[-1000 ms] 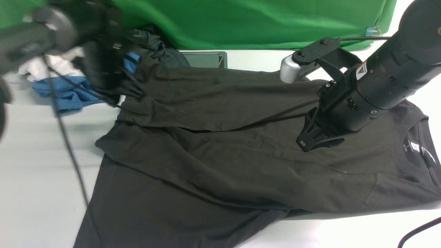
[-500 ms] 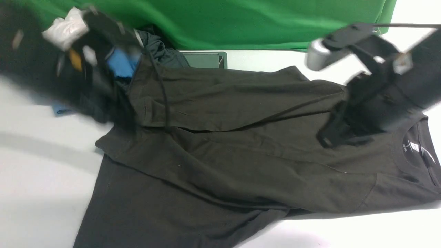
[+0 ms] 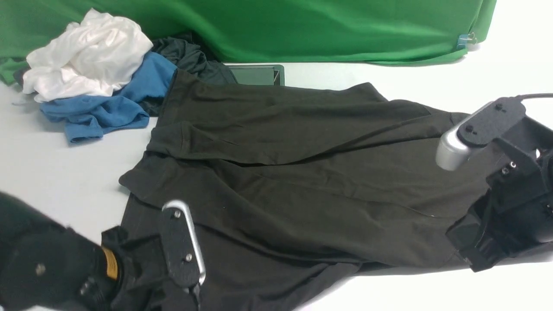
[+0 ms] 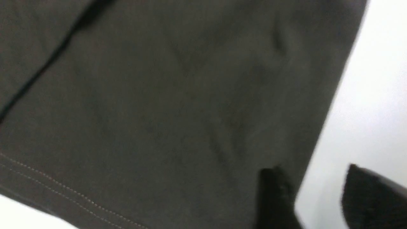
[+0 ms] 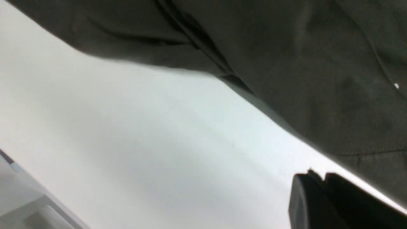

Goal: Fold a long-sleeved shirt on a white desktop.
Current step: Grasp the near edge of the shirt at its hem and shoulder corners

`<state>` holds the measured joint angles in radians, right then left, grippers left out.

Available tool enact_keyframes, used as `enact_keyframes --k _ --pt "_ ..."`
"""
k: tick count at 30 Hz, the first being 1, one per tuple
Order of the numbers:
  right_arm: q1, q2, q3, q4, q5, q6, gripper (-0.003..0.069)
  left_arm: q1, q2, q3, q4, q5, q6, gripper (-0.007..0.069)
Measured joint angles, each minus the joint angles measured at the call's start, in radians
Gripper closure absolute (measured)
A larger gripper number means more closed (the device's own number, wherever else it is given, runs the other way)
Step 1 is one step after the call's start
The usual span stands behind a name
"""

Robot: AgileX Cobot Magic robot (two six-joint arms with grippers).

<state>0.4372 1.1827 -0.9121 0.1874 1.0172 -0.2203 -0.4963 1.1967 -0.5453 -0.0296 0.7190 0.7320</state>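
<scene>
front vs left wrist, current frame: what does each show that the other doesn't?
Front only: the full spread of the long-sleeved shirt, the white garment and blue garment piled at far left, the green backdrop, the hatch, and the right gripper at the shirt's near right edge.
Left wrist only: the hem stitching close up, and the left gripper open, one finger over the shirt's edge, the other over bare desktop.
Both: the shirt lying on the white desktop.

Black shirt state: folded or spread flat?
Partly folded. The long-sleeved shirt lies lengthwise across the white desktop, far side lapped over its body in overlapping layers; not yet a compact fold.
</scene>
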Motion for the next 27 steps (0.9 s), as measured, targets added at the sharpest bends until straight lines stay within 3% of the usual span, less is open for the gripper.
enact_keyframes --k 4,9,15,21,27 --pt "0.0 0.0 0.0 0.001 -0.002 -0.001 0.0575 0.0 0.04 0.052 0.03 -0.075 0.051 0.0165" --pt "0.0 -0.001 0.0 0.003 -0.019 -0.005 0.0571 0.0 0.155 0.072 0.124 -0.154 0.027 0.0167" --pt "0.0 -0.001 0.0 0.024 -0.03 -0.019 0.0566 -0.001 0.257 0.012 0.22 -0.141 -0.069 0.0278" --pt "0.0 -0.001 0.0 -0.004 -0.033 0.017 0.0568 -0.002 0.28 -0.068 0.13 -0.004 -0.092 0.0556" --pt "0.0 -0.001 0.028 -0.219 0.043 0.192 0.0536 -0.002 0.133 -0.137 0.024 0.191 -0.097 0.0589"
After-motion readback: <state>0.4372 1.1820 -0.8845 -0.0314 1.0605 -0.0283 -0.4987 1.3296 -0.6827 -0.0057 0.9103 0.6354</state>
